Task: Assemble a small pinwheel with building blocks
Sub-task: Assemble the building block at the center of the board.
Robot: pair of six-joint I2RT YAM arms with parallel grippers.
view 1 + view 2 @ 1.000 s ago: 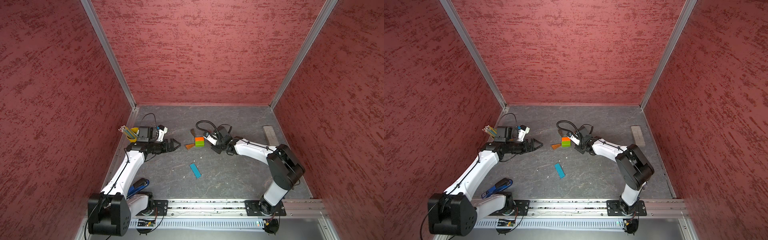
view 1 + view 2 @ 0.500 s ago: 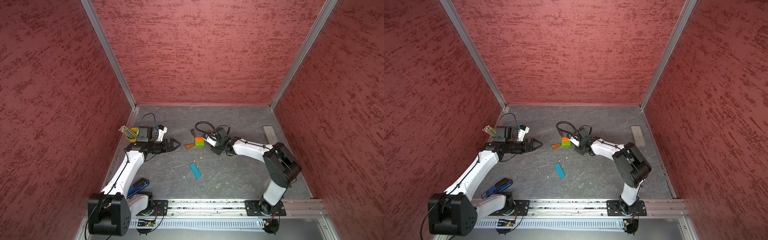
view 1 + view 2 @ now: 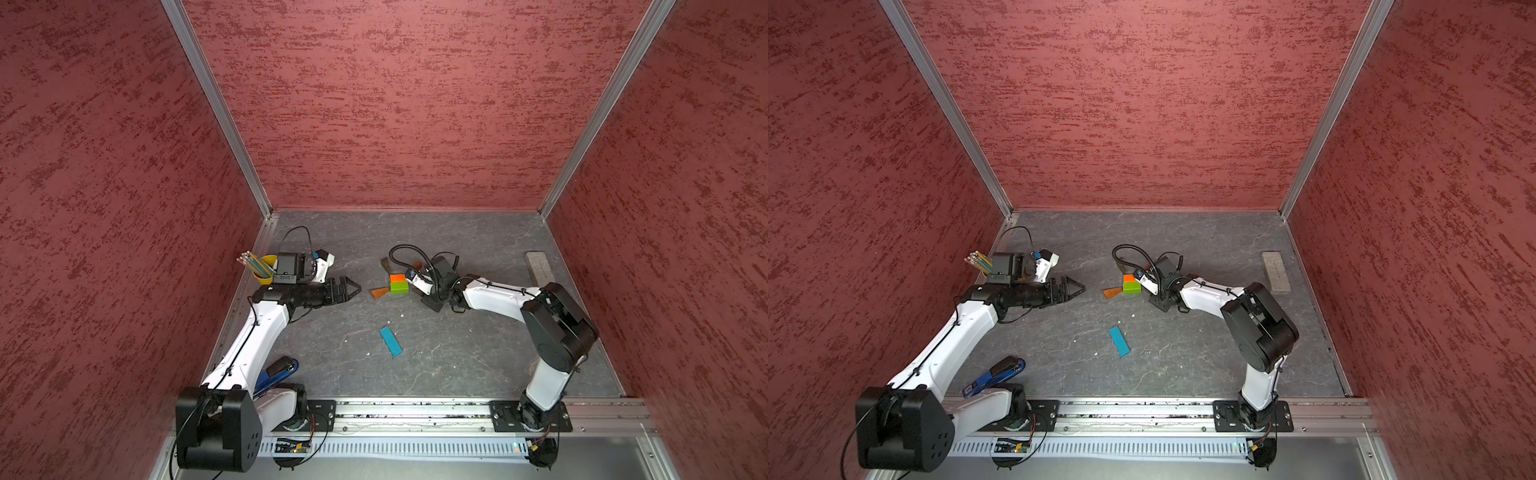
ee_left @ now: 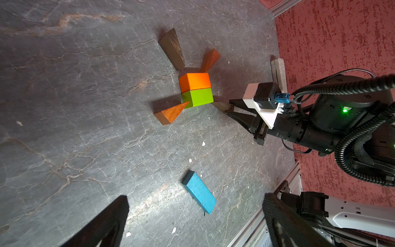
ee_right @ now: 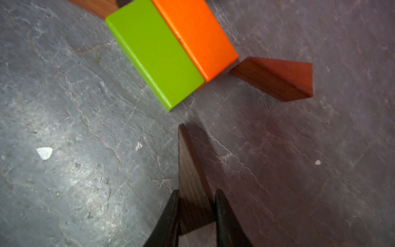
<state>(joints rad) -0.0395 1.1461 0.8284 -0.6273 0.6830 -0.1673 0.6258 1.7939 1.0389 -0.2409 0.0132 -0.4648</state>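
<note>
Right wrist view: the right gripper is pinched tight on the thick end of a dark brown wedge, with a black finger pressed to each flat side. The wedge's thin tip points at the nearest corner of the lime-green block and stops just short of it, with a sliver of grey table showing between them. The green block sits flush against the orange block, long faces together, and the two form the square hub. A reddish wedge meets an outer corner of the orange block with its narrow end.

The left wrist view shows the rest of the fan. An orange wedge touches the green block's other free corner with its point. A second dark wedge lies just beside the remaining corner of the orange block; whether it touches cannot be told.

In both top views the left gripper stands with its jaws spread wide and nothing between them. It is to the left of the hub, aimed at the orange wedge but apart from it. The blue bar lies flat and alone, nearer the arm bases and well apart from the hub. A grey slab rests by the right wall. A yellow pencil cup stands by the left wall, behind the left wrist.
</note>
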